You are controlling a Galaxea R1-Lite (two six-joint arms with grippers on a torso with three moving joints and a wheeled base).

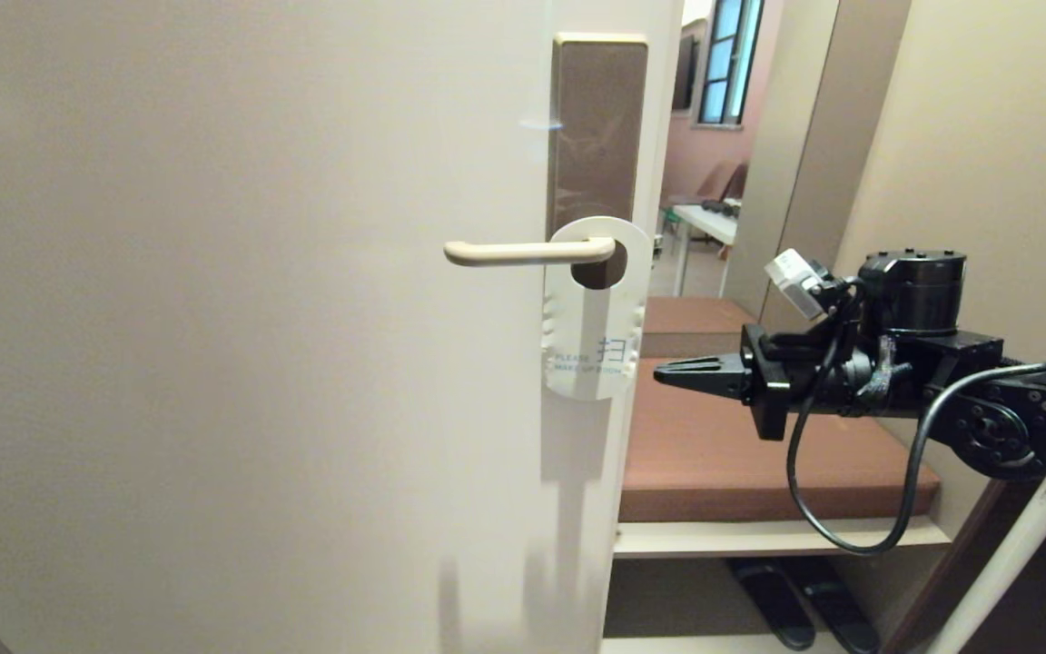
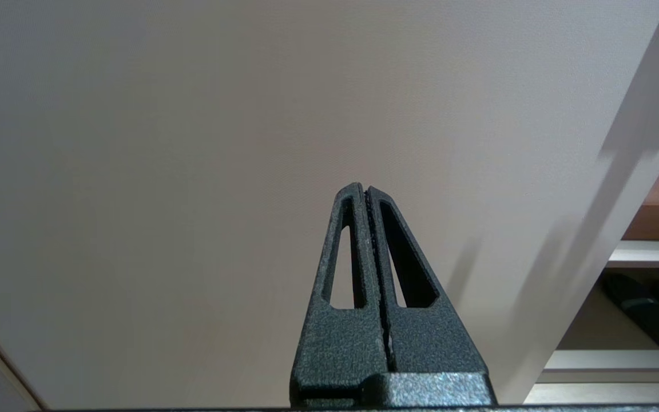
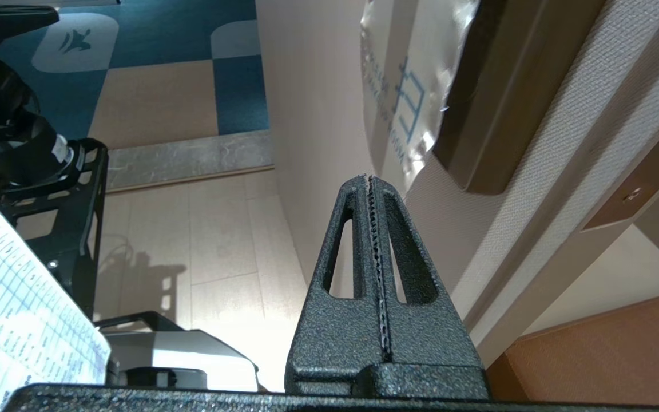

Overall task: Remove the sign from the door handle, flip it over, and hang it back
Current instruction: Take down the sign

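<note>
The sign (image 1: 594, 313) hangs by its oval hole on the door handle (image 1: 527, 252), white side out, its lower end lying flat near the door's (image 1: 241, 345) free edge. The right tool (image 1: 668, 373) is level, fingers pressed together and holding nothing, its tip pointing at the sign's lower edge from just beyond the door edge, with open air between them. The left tool (image 2: 365, 191), likewise closed and empty, faces bare door panel lower down.

The cream door (image 1: 241, 363) bears a brown plate (image 1: 597, 127); its door handle (image 1: 523, 252) points toward nine o'clock, carrying the white sign (image 1: 591, 345).
</note>
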